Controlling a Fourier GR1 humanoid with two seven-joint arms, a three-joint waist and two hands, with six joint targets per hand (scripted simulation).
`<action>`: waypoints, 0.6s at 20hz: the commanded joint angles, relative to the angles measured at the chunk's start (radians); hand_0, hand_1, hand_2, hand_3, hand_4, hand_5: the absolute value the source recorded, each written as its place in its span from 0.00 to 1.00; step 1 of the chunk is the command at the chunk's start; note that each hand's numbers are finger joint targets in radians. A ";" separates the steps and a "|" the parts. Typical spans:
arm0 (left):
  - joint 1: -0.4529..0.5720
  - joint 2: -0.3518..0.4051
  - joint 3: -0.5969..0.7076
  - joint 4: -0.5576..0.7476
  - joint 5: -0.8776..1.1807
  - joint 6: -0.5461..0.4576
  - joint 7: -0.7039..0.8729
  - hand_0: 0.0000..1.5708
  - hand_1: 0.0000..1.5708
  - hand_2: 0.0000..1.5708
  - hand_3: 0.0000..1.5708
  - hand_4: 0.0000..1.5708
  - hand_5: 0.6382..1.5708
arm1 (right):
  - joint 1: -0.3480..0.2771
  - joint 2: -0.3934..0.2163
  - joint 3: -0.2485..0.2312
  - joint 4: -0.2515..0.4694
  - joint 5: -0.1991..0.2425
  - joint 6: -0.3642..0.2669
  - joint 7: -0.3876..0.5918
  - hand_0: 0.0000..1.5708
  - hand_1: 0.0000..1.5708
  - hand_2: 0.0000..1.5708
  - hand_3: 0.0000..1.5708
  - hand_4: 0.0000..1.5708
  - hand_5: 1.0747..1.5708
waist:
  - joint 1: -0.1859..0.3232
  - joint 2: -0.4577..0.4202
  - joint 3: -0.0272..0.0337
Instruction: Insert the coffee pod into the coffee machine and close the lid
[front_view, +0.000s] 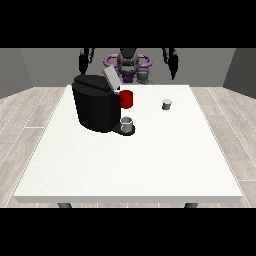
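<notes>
We saw both hands raised behind the tabletop, well apart from the pod.
The coffee pod stood right of the black coffee machine, whose lid was tilted up; a cup sat on its tray. The hand at the view's left and the hand at the view's right held nothing; we could not tell how their fingers lay.

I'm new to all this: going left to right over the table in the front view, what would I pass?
Black coffee machine → small grey cup at its base → small coffee pod standing alone.
</notes>
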 joint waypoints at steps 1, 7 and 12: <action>0.011 0.001 -0.007 0.012 0.029 -0.051 -0.026 0.00 0.00 0.00 0.00 0.42 1.00 | -0.012 -0.017 -0.013 0.003 -0.003 0.011 0.023 0.00 0.00 0.00 0.00 0.21 1.00 | 0.003 -0.010 0.0278; 0.050 0.106 0.000 0.026 0.044 -0.208 -0.131 0.00 0.00 0.00 0.00 0.42 1.00 | 0.018 0.033 -0.086 0.013 -0.105 0.011 -0.093 0.00 0.00 0.00 0.00 0.21 1.00 | -0.015 -0.019 0.0281; -0.029 0.181 0.025 0.074 -0.043 -0.194 -0.068 0.00 0.00 0.00 0.00 0.29 1.00 | 0.015 0.017 -0.093 0.037 -0.132 0.063 -0.142 0.00 0.00 0.00 0.00 0.22 1.00 | -0.047 0.029 0.0285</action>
